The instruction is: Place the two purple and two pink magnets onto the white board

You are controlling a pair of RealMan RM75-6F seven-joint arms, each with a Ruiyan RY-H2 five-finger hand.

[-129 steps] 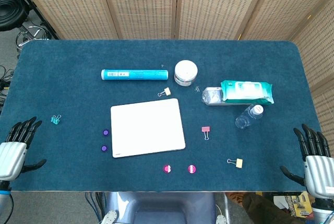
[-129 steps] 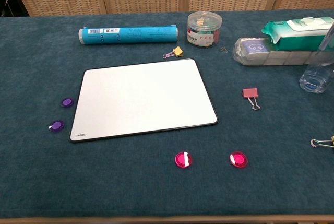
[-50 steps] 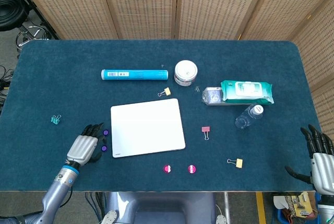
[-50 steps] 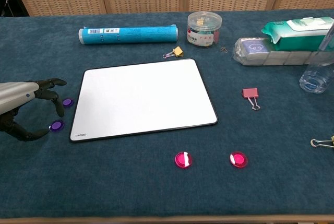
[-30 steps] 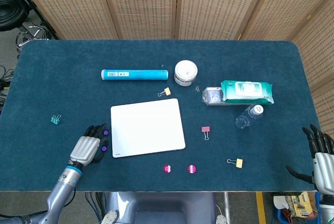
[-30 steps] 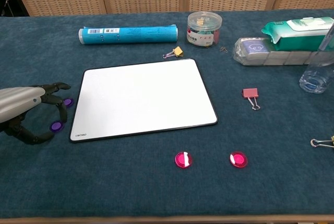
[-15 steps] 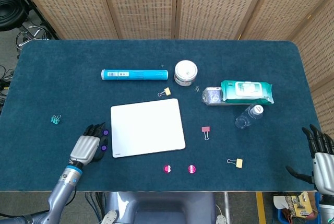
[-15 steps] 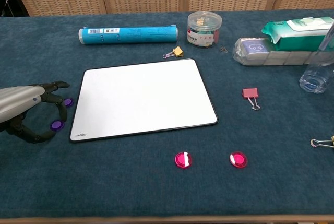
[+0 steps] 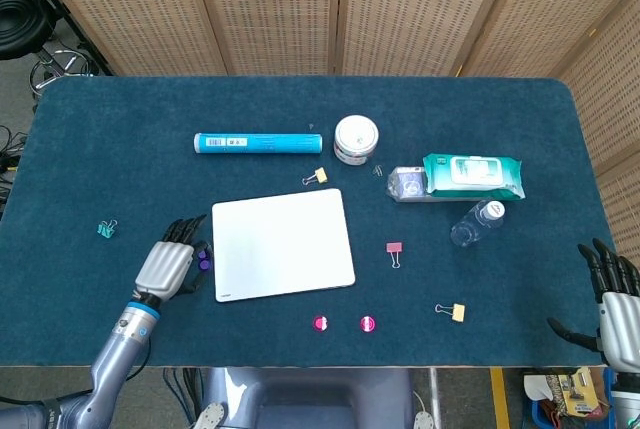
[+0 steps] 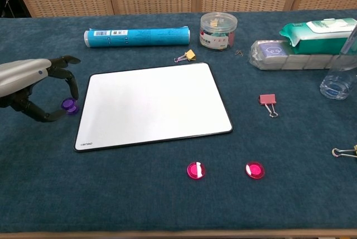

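The white board point(image 9: 283, 244) point(image 10: 153, 102) lies flat in the middle of the blue table. My left hand point(image 9: 165, 269) point(image 10: 30, 83) hovers just off the board's left edge and pinches a purple magnet point(image 10: 69, 105) point(image 9: 205, 262) between thumb and finger, lifted off the cloth. I can make out the second purple magnet in the head view, right beside the held one. Two pink magnets point(image 10: 195, 170) point(image 10: 254, 170) lie in front of the board, also visible in the head view point(image 9: 320, 324) point(image 9: 367, 324). My right hand point(image 9: 612, 299) stays at the table's right front corner, fingers spread and empty.
Behind the board lie a teal tube point(image 10: 136, 37), a clip jar point(image 10: 218, 29) and a yellow binder clip point(image 10: 187, 56). At the right are a wipes pack point(image 10: 312, 34), a water bottle point(image 10: 337, 80), a pink clip point(image 10: 268, 102) and another yellow clip point(image 9: 451, 311). A teal clip point(image 9: 105, 230) lies at the far left.
My left hand closed on the nearer purple magnet and raised it off the cloth, moving toward the board's left edge. The right hand has shifted slightly to the right.
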